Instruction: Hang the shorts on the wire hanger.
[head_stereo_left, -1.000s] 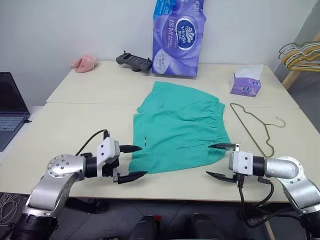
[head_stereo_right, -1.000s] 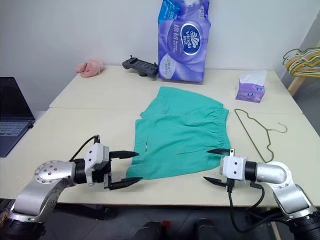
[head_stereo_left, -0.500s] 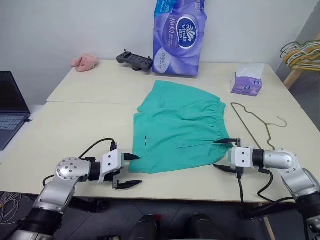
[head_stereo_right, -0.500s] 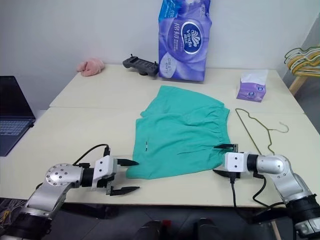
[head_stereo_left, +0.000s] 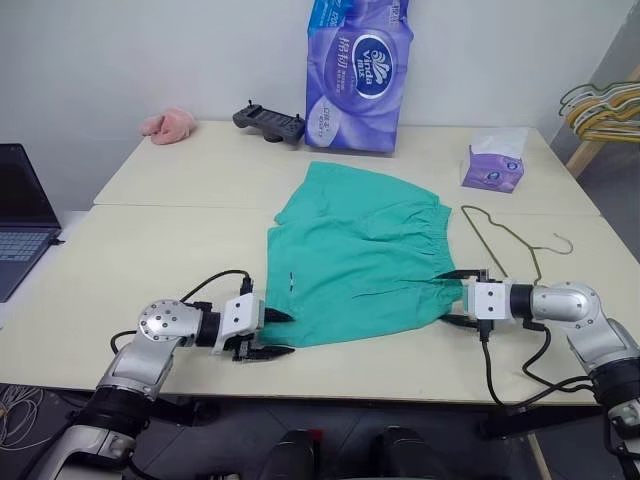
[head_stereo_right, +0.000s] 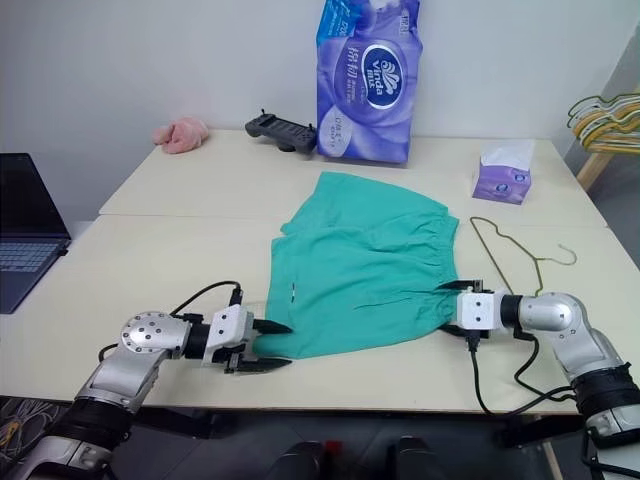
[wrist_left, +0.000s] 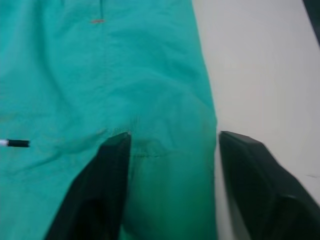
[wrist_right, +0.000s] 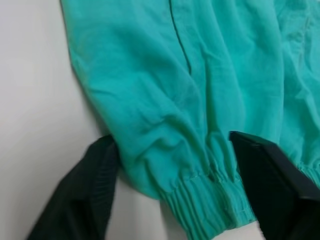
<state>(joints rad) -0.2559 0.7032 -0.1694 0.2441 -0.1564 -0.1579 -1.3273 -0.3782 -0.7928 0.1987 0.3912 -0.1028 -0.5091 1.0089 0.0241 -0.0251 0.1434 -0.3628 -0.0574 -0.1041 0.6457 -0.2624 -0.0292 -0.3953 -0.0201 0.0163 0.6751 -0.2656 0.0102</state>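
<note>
Left eye view: the shorts (head_stereo_left: 358, 255) lie flat on the pale table (head_stereo_left: 150, 250), waistband toward the robot's right, with the wire hanger (head_stereo_left: 510, 250) lying just beside that waistband and apart from it. The left gripper (head_stereo_left: 272, 334) sits at the near leg-hem corner; its jaws stand apart, one finger over the cloth and the other at the bare table just beside it. In the left wrist view the hem corner lies between the two fingers (wrist_left: 107, 185) (cloth bunched against one, not visibly clamped). The right gripper (head_stereo_left: 455, 297) meets the near waistband corner; the right wrist view shows the gathered elastic corner lying between its spread fingers (wrist_right: 272, 180), jaws apart on either side of the cloth.
</note>
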